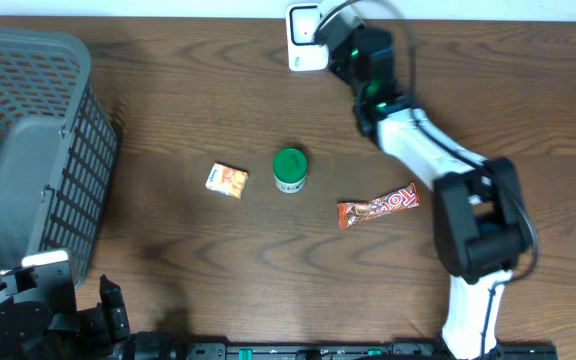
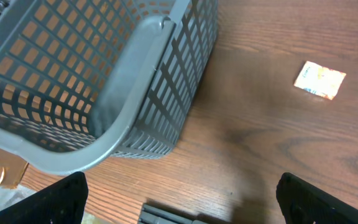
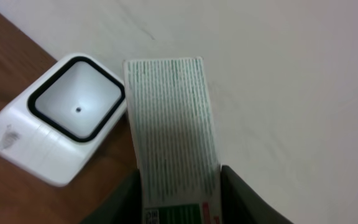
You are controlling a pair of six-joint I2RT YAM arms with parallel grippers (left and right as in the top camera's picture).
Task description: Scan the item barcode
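My right gripper (image 3: 180, 186) is shut on the item, a white box (image 3: 173, 124) printed with fine green text. The box stands up between the dark fingers (image 3: 244, 199). It is held just right of the white barcode scanner (image 3: 58, 127), whose dark-rimmed window faces up. A small code shows at the box's lower edge, near the fingers. In the overhead view the right gripper (image 1: 346, 48) is at the table's far edge beside the scanner (image 1: 306, 38); the box is mostly hidden there. My left gripper (image 2: 185, 199) is open and empty, high at the near left.
A grey mesh basket (image 1: 28, 150) fills the left side, close to the left gripper (image 2: 135, 93). Mid-table lie a small orange-and-white packet (image 1: 227, 180), a green-lidded tub (image 1: 290, 170) and a red candy bar (image 1: 379, 206). A white wall stands behind the scanner.
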